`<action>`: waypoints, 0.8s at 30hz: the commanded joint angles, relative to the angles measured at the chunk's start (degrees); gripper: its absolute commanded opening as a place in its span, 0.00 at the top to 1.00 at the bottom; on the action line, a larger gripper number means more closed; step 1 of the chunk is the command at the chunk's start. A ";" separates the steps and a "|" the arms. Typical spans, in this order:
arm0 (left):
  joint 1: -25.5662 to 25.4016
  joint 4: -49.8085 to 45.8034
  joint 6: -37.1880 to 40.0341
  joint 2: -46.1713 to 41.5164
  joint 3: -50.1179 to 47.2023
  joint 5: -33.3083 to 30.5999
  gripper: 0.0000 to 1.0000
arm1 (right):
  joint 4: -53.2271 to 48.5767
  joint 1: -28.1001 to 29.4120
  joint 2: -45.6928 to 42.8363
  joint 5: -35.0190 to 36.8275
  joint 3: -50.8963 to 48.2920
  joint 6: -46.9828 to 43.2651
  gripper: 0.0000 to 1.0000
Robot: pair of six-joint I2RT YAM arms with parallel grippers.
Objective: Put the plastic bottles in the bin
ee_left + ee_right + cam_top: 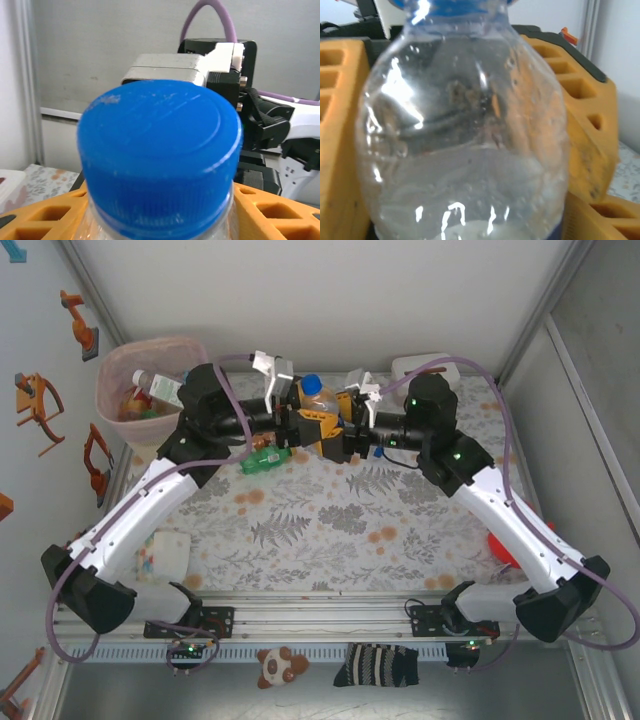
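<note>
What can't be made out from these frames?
- Which gripper bears the clear bottle: in the top view, the left gripper and right gripper crowd it, and the wrist views are too close to show contact.
- Bottle count in the bin: in the top view, the left arm covers its right side and the contents are too small.
- Label on the green bottle: top view, too small to read.

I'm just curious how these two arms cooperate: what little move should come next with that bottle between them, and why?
Probably the right gripper should back away. Both grippers flank the bottle in mid-air, the left gripper with fingers snug under the cap, and the bin stands on the left arm's side.
</note>
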 commanded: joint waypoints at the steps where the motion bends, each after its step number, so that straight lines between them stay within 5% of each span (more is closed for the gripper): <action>1: -0.12 -2.48 4.50 -3.71 -0.49 -7.78 0.43 | -1.40 0.45 -2.80 2.98 1.45 -0.51 0.21; 10: 3.70 -12.94 9.23 -8.05 1.50 -26.70 0.44 | -5.30 0.44 -5.83 10.58 0.38 -2.36 0.16; 16: 12.02 -23.18 9.84 -9.46 6.97 -35.73 0.45 | -6.50 0.44 -5.86 11.70 0.80 -2.79 0.16; 24: 26.70 -36.70 8.59 -7.04 16.17 -39.85 0.48 | -7.39 0.43 -4.89 11.84 1.59 -3.06 0.17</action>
